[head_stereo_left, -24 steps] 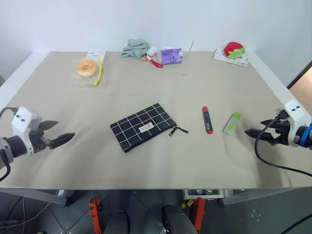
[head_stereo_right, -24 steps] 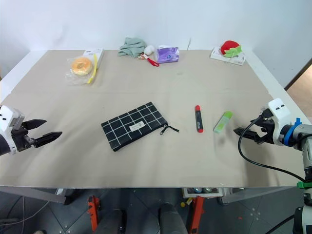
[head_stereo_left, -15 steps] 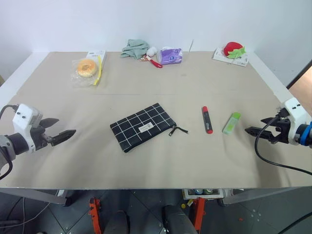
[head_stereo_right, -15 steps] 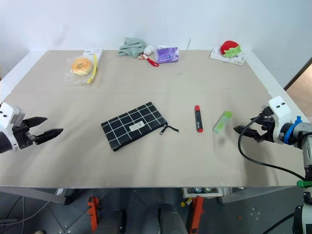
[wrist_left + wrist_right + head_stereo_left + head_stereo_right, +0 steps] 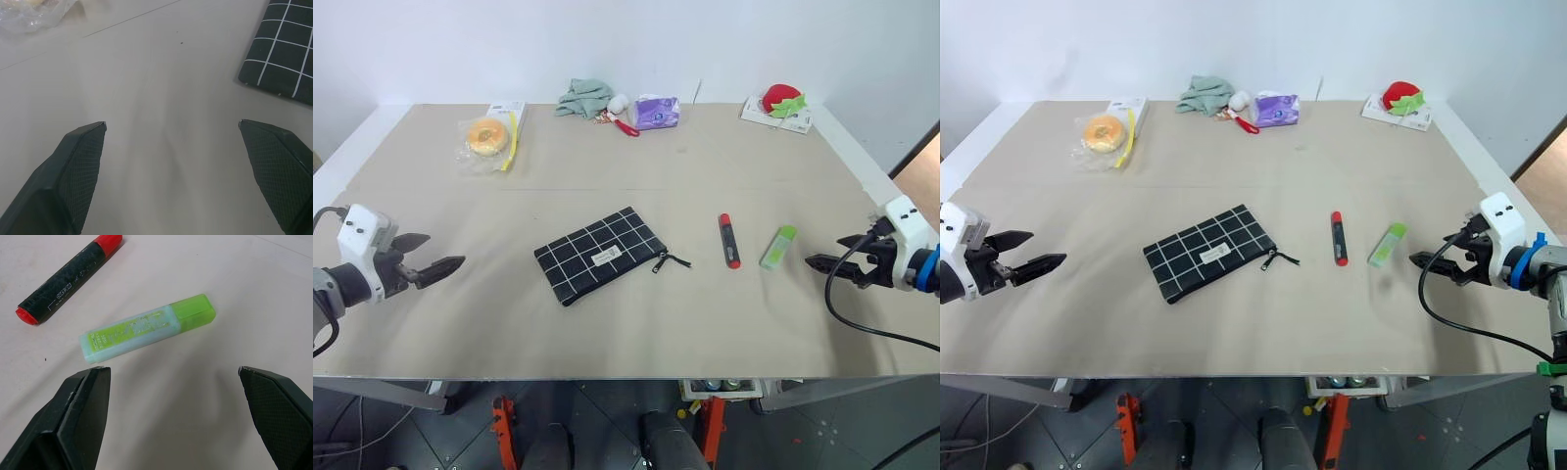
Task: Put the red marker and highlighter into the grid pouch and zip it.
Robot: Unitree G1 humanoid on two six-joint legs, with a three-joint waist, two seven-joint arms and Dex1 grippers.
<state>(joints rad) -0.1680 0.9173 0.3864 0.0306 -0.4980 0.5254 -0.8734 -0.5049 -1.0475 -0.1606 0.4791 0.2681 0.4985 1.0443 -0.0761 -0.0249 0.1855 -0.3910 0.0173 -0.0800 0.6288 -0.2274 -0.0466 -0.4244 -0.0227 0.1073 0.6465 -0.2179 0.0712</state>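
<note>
Both end effectors gape empty: left end effector [image 5: 438, 266], right end effector [image 5: 815, 262]. Pouch [image 5: 286, 58] is cut off at the picture's edge; its label [image 5: 605, 257] is unreadable.

Grid pouch [image 5: 288, 58] cut off by frame edge in left wrist view, just one corner in shot. Bagged item [image 5: 36, 11] beyond the pouch also cropped, contents can't tell. Small label [image 5: 606, 257] on the pouch: print too small to read in head views.
</note>
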